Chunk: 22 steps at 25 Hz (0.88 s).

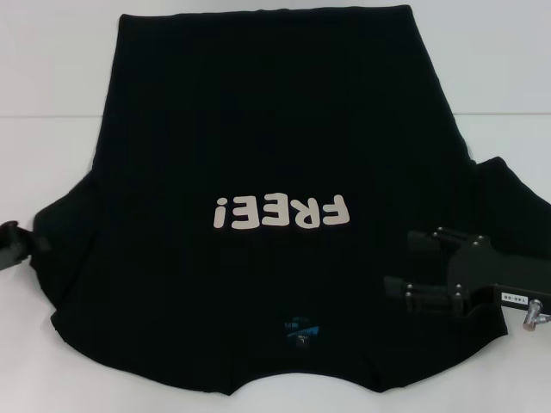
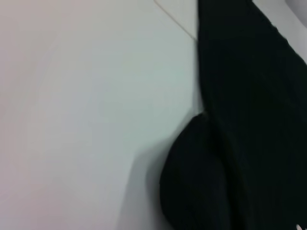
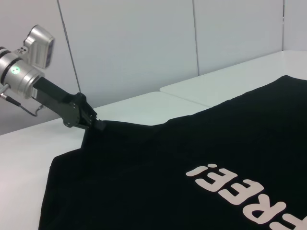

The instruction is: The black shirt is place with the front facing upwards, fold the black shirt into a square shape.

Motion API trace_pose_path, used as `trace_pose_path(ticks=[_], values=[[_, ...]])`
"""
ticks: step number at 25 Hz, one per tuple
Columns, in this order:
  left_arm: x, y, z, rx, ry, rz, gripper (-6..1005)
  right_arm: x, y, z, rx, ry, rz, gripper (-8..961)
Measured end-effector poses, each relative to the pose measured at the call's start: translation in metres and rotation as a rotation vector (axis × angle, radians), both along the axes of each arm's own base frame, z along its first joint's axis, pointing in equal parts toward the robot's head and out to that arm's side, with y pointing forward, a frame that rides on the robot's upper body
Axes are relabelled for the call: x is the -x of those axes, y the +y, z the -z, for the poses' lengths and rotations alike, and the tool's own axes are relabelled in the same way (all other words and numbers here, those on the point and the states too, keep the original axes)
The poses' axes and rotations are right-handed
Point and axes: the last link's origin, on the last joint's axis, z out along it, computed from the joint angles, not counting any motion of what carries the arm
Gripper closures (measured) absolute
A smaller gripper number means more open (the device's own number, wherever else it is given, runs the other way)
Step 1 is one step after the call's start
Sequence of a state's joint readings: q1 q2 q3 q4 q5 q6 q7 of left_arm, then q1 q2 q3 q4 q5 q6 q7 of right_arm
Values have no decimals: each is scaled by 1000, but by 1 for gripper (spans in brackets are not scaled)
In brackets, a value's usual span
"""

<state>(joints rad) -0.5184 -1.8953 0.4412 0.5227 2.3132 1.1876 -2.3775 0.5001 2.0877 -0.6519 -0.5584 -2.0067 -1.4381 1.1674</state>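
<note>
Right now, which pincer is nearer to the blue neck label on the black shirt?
Right. The right pincer hovers over the shirt's shoulder area, just beside the blue neck label. The left pincer is at the far sleeve edge of the black shirt, shut on it.

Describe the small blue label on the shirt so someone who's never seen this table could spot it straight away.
Start with the black shirt spread flat over the white table. Find the cream "FREE!" lettering across its middle, then move toward the robot's side, to the collar edge. The small blue neck label sits there, the only blue on the plain black cloth.
</note>
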Motion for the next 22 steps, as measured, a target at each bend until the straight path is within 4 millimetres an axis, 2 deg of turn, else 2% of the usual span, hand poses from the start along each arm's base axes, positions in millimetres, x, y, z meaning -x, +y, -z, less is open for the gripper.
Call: trace_pose_path(ticks=[4,12,17,22], values=[[8,-8,-7,-25,-9,-21,995,0,0,0,-2,0,0,38],[18,-20,-7,-61,-33,-65,993,0,1,0,-3,-1,1,38],[19,-20,-8,-70,-43,-71,992,0,1,0,-2,-3,0,37],[10,-12,-10,-69,-44,-40,992,0,1,1,2,-7,-2,37]])
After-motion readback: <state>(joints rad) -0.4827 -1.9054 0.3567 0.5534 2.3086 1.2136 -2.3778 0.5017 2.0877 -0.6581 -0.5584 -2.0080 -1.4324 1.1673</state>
